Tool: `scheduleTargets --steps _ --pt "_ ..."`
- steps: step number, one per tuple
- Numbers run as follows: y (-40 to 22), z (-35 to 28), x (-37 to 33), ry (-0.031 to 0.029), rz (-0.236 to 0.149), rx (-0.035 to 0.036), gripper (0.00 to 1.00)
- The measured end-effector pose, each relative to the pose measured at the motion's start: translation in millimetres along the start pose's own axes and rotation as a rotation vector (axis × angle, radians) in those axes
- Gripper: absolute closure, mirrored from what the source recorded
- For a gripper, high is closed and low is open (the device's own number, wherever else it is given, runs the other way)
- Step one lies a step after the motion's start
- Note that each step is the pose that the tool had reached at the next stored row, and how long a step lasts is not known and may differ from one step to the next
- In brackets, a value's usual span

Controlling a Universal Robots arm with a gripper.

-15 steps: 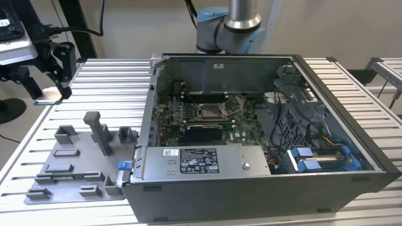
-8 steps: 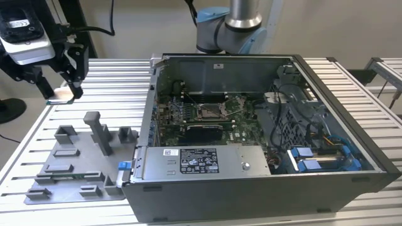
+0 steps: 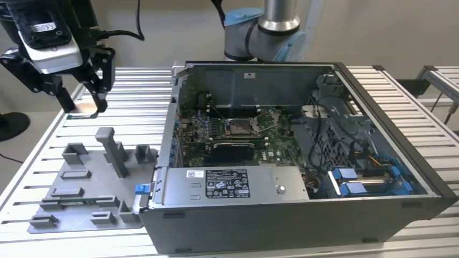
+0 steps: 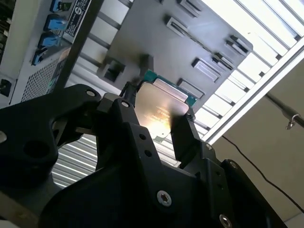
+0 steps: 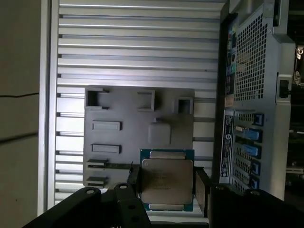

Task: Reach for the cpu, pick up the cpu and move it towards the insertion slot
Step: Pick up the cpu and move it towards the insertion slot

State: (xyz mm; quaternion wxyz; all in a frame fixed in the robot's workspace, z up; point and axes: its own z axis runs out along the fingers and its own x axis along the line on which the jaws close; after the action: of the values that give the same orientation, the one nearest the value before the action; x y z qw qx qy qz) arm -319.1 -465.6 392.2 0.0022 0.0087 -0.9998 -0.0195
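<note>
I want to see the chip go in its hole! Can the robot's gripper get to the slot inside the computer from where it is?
Probably yes. The gripper, shut on the cpu, hangs above the table outside the case. The case is open on top, and nothing covers the insertion slot.

Arm at upper left of exterior view, gripper [image 3: 85, 109] pointing down, raised above table; in both wrist views fingers [image 5: 134, 183] closed on cpu [image 5: 166, 179] edges

No text can be read.
</note>
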Motion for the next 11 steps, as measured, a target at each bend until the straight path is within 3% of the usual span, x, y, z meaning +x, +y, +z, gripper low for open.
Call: scheduleTargets --steps 11 --pt "-0.5 -0.1 -26.6 -0.0001 0.000 0.0000 1.00"
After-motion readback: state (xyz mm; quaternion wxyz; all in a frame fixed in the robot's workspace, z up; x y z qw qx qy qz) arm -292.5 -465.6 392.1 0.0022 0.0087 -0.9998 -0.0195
